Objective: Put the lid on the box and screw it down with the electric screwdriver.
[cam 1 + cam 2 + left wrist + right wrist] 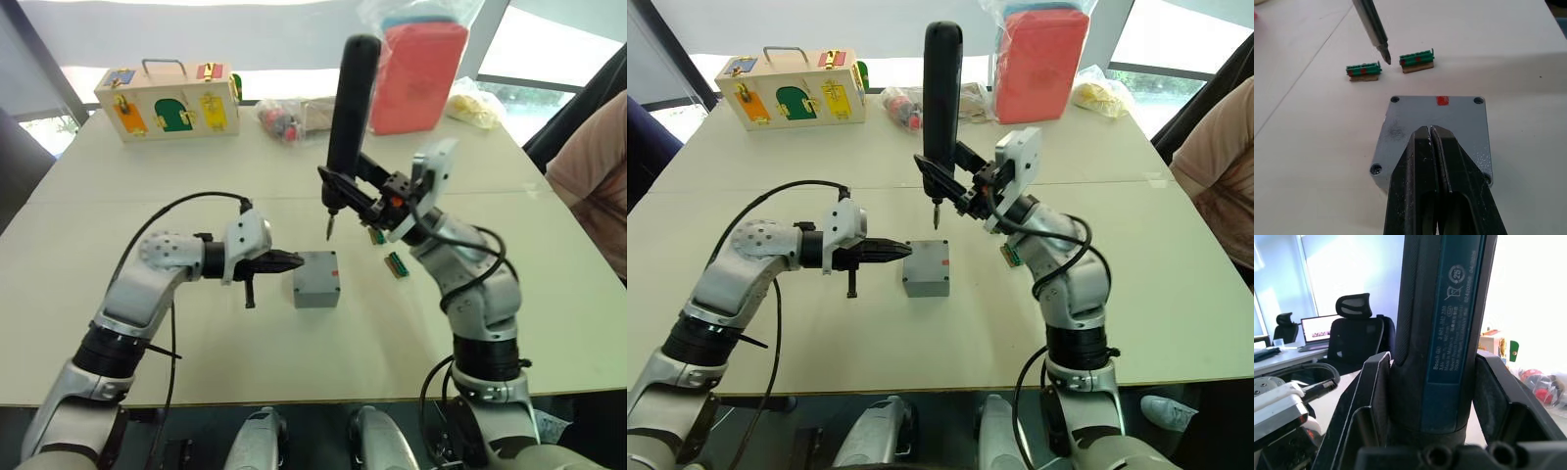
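The grey lid (1437, 115) lies flat on top of the grey box (315, 279) at the table's middle, its corner screw holes and a red mark facing up. My left gripper (297, 260) is shut with nothing between its fingers, its tips over the lid's left edge. My right gripper (338, 186) is shut on the black electric screwdriver (351, 98), which it holds upright. The metal bit (1374, 29) hangs in the air just beyond the box's far edge, clear of the lid.
Two green terminal blocks (1364, 71) (1417, 59) lie to the right of the box. Along the far edge are a wooden latch box (168, 98), a red bag (419, 76) and small plastic bags (279, 117). A person's sleeve (593, 176) is at the right.
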`<action>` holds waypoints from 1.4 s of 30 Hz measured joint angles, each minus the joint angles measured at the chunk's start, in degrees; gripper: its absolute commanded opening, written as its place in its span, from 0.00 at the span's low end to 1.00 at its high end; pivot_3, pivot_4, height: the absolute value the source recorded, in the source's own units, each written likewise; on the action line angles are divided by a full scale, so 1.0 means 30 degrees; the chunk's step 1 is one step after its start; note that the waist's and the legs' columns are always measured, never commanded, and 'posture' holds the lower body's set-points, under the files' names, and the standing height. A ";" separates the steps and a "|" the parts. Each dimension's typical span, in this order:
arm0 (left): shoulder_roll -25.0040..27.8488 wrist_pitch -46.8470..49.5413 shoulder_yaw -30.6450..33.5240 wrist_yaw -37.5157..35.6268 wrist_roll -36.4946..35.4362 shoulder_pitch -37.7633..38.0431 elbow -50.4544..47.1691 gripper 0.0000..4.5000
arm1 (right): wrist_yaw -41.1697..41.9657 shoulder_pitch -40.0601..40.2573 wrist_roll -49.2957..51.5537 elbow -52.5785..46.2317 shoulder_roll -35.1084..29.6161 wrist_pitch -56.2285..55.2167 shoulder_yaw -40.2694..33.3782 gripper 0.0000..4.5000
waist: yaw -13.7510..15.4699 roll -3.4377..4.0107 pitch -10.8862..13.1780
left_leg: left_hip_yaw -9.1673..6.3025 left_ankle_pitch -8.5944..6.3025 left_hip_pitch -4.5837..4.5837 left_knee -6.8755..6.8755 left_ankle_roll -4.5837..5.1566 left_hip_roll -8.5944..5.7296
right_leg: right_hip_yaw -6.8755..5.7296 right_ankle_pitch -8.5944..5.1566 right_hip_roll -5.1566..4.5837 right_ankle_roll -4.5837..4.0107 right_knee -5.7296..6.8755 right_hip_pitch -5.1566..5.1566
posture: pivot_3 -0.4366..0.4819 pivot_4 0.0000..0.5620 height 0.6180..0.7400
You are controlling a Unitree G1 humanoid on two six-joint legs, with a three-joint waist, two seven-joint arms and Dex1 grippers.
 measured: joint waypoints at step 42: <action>-0.1361 -0.1678 -0.0535 -0.0250 0.1293 -0.0063 0.2371 0.00 | -0.0688 0.2596 -0.2802 0.3107 -0.0195 -0.6810 0.2130 0.42 | -0.0043 -0.0006 -0.0025 | -0.0002 0.0000 0.0069 -0.0006 0.0000 0.0016 | 0.0007 -0.0007 0.0012 0.0000 0.0018 0.0049 | 0.48 0.27 0.92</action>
